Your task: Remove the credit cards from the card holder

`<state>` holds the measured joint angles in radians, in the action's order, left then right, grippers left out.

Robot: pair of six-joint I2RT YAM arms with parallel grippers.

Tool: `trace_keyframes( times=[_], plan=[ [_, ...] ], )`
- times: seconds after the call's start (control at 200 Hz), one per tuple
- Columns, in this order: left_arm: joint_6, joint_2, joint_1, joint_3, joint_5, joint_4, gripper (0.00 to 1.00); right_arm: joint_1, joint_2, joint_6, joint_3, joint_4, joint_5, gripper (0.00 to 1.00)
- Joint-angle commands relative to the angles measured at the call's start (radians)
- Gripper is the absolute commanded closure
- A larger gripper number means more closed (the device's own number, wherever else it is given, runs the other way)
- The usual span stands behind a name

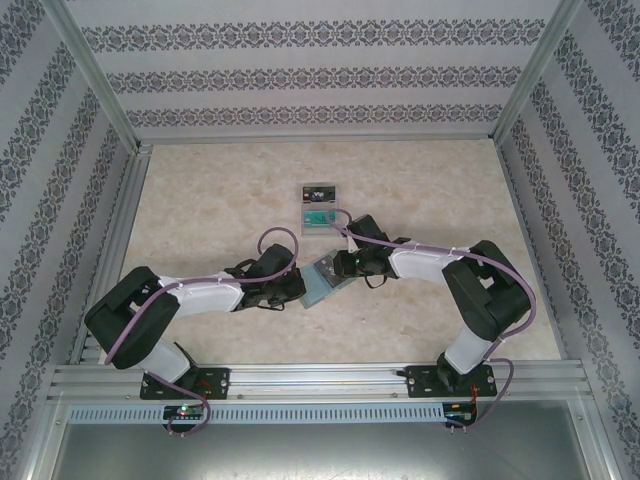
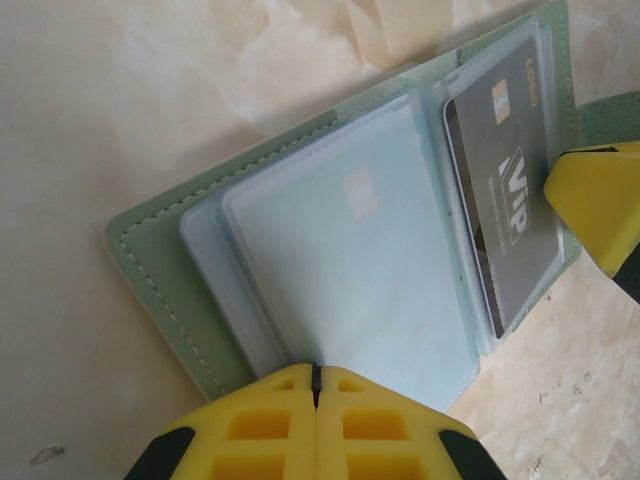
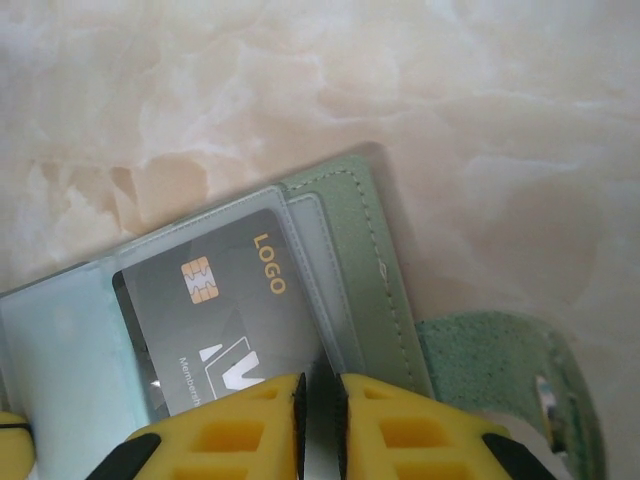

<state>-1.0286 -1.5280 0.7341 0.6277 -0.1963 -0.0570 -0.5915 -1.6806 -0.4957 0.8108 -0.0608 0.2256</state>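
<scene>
The card holder, seen from above, lies spread open at mid-surface, bracketed by my left tool and right tool, one at each end so that, I judge, it cannot slide while a card is drawn. Left wrist view: my left tool is fully closed, its joined tips bearing on the holder's near edge as a hold-down, while the black card sits in the far clear pocket. Right wrist view: my right tool stands narrow, tips over that card's near edge; whether it pinches or merely presses, I cannot tell.
</scene>
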Motion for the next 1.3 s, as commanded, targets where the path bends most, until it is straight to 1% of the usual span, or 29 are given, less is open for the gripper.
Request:
trace_keyframes(
  times=[0.0, 0.045, 0.185, 0.235, 0.365, 0.415, 0.47, 0.5, 0.615, 0.754, 0.819, 0.904, 1.099, 1.294],
  plan=[
    [0.027, 0.006, 0.014, 0.013, 0.049, 0.097, 1.0, -0.014, -0.025, -0.021, -0.04, -0.001, 0.032, 0.81],
    [0.028, 0.015, 0.014, 0.015, 0.052, 0.104, 1.0, -0.019, -0.021, -0.025, -0.047, 0.002, 0.031, 0.81],
    [0.018, 0.043, 0.014, 0.011, 0.051, 0.093, 0.94, -0.023, -0.01, -0.036, -0.055, 0.006, 0.039, 0.8],
    [0.006, 0.053, 0.014, 0.003, 0.047, 0.074, 0.91, -0.027, -0.007, -0.04, -0.056, 0.007, 0.044, 0.8],
    [-0.029, 0.081, 0.014, -0.018, 0.032, 0.017, 0.88, -0.049, -0.002, -0.049, -0.058, 0.009, 0.044, 0.8],
    [-0.042, 0.095, 0.014, -0.028, 0.034, 0.003, 0.85, -0.053, -0.001, -0.056, -0.06, 0.009, 0.041, 0.8],
    [-0.053, 0.113, 0.014, -0.04, 0.037, -0.018, 0.78, -0.056, -0.002, -0.062, -0.062, 0.011, 0.041, 0.8],
    [-0.061, 0.123, 0.014, -0.047, 0.039, -0.031, 0.77, -0.057, -0.001, -0.065, -0.065, 0.013, 0.043, 0.8],
    [-0.105, 0.134, 0.015, -0.08, 0.033, -0.117, 0.77, -0.06, 0.008, -0.072, -0.073, 0.016, 0.041, 0.8],
    [-0.166, 0.11, 0.019, -0.118, 0.01, -0.246, 0.78, -0.067, 0.024, -0.076, -0.079, 0.021, 0.041, 0.8],
    [-0.178, 0.095, 0.022, -0.118, 0.008, -0.273, 0.79, -0.069, 0.027, -0.078, -0.081, 0.022, 0.041, 0.8],
    [-0.18, 0.075, 0.027, -0.104, 0.008, -0.28, 0.8, -0.072, 0.03, -0.076, -0.084, 0.027, 0.041, 0.8],
    [-0.188, 0.004, 0.04, -0.056, 0.0, -0.243, 0.81, -0.072, 0.036, -0.08, -0.093, 0.035, 0.042, 0.8],
    [-0.21, -0.034, 0.041, -0.057, -0.007, -0.28, 0.81, -0.075, 0.042, -0.081, -0.099, 0.042, 0.044, 0.8]
  ],
)
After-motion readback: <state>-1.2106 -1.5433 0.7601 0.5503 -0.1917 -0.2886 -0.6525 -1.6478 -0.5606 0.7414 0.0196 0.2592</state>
